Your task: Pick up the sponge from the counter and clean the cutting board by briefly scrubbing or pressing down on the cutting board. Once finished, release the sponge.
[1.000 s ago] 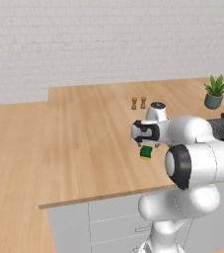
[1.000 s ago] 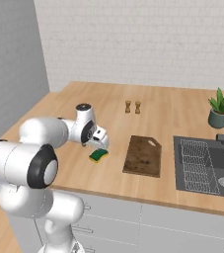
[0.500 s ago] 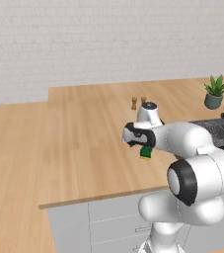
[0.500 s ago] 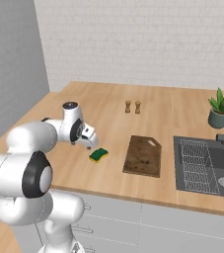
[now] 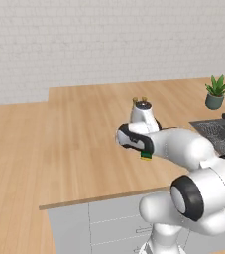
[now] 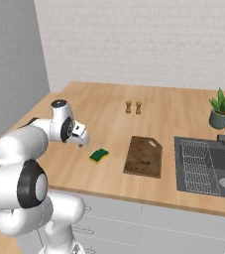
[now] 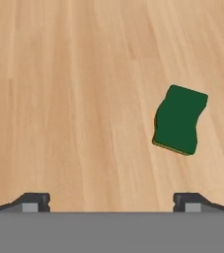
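Lying flat near the front edge of the surface [image 6: 109, 119], one sponge [image 6: 99, 156] sits beside one cutting board [image 6: 143, 156], apart from it. One end effector [image 6: 83, 142] hovers close by, fingers spread wide, empty. Two shakers [image 6: 133, 107] and one plant [image 6: 220, 109] stand farther back.

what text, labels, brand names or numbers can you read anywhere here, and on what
None: no readable text, label, brand, number or sign stands on anything in these pictures.
The sponge shows a plain green top with no print.
The cutting board shows only dark wood grain.
The two small shakers and the plant pot carry no visible label.
The counter and the tiled wall bear no markings.
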{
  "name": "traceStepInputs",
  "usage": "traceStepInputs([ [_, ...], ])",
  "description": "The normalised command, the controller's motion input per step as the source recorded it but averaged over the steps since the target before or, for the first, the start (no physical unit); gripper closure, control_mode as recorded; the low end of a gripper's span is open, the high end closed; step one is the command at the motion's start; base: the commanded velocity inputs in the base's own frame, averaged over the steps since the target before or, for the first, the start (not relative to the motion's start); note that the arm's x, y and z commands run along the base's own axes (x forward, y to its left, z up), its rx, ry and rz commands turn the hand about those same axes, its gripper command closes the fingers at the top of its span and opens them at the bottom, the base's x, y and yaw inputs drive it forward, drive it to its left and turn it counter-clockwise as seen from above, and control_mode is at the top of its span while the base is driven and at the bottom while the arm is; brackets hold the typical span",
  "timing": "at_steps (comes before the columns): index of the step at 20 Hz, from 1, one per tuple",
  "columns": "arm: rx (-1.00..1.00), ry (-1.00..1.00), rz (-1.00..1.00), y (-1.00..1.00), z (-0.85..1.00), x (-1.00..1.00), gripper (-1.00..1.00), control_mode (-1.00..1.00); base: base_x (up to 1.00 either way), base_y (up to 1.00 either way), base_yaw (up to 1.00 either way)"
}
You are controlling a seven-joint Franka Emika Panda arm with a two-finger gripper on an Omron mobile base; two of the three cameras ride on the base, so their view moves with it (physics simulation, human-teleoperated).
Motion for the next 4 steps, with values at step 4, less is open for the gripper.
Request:
traceStepInputs([
  [4, -0.01, -0.09, 0.04, 0.3, 0.19, -0.25, -1.0, -1.0, 0.0, 0.0, 0.0],
])
